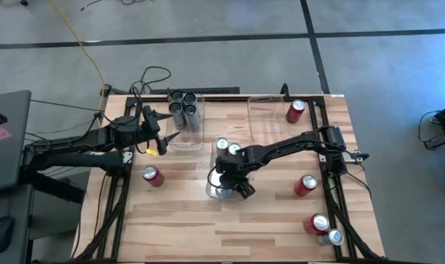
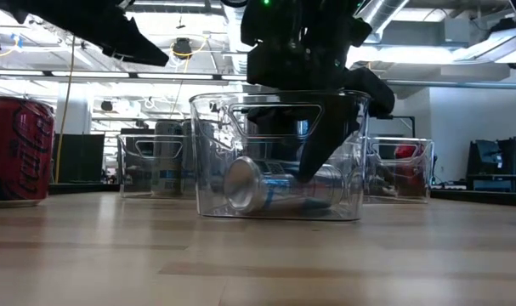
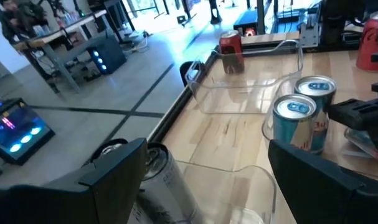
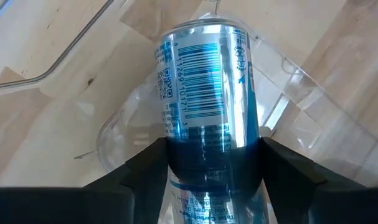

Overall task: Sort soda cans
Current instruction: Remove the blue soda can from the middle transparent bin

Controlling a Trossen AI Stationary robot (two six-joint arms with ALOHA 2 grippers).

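Silver-blue can (image 4: 207, 93): lying on its side in middle clear bin (image 2: 208, 153), near table centre
Right gripper (image 4: 212, 163): down inside that bin, fingers closed on the can's sides
Other silver-blue cans (image 1: 228, 147): two upright just beside the bin
Dark grey cans (image 1: 184, 108): four in far-left bin (image 1: 195, 138)
Red cans (image 1: 305, 185): scattered; one in far-right bin (image 1: 262, 110)
Left gripper (image 1: 169, 136): open, over far-left bin's near edge

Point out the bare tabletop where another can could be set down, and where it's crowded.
Free: the near strip of table, from the red can on the left across to the red cans at the near right corner. Crowded: mid-table, where the right gripper reaches into the clear bin, beside two upright silver-blue cans.
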